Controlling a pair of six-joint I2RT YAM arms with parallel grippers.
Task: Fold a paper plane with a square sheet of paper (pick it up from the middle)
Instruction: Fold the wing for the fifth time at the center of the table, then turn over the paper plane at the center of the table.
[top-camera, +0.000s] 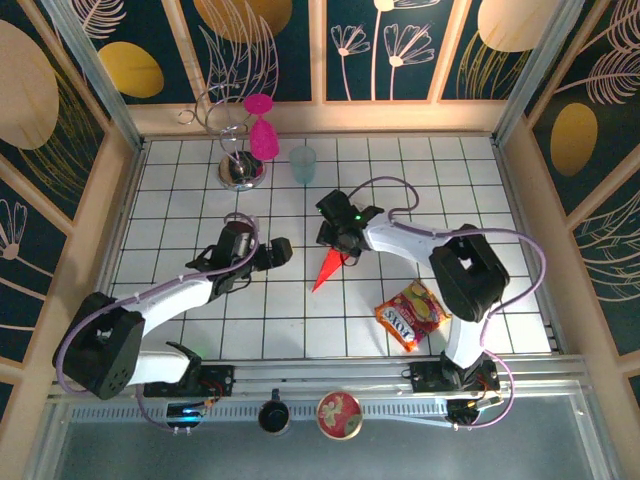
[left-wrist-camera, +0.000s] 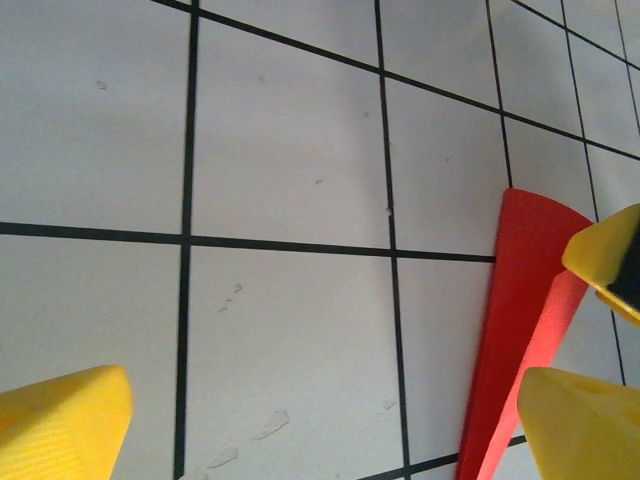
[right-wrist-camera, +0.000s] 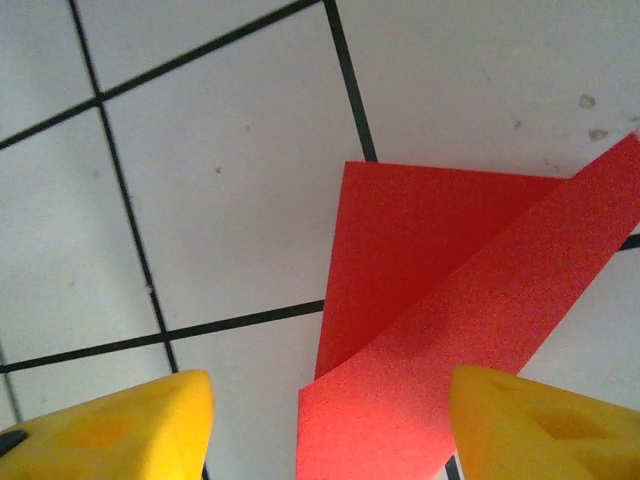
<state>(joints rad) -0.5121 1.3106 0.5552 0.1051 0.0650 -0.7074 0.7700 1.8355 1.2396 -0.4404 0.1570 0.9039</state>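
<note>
Paper plane (top-camera: 327, 268) lies up-left of the snack packet (top-camera: 412, 314). My left gripper (left-wrist-camera: 325, 400) stands wide beside it and my right gripper (right-wrist-camera: 330, 395) part-open astride its broad end, neither gripping. I judge it featherlight, limp and easily creased, best pinched along the stiffer folded spine.

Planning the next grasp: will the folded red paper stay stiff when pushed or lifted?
The paper plane looks thin and light, so a push probably slides it across the smooth table. Its loose flap may bend or unfold.
</note>
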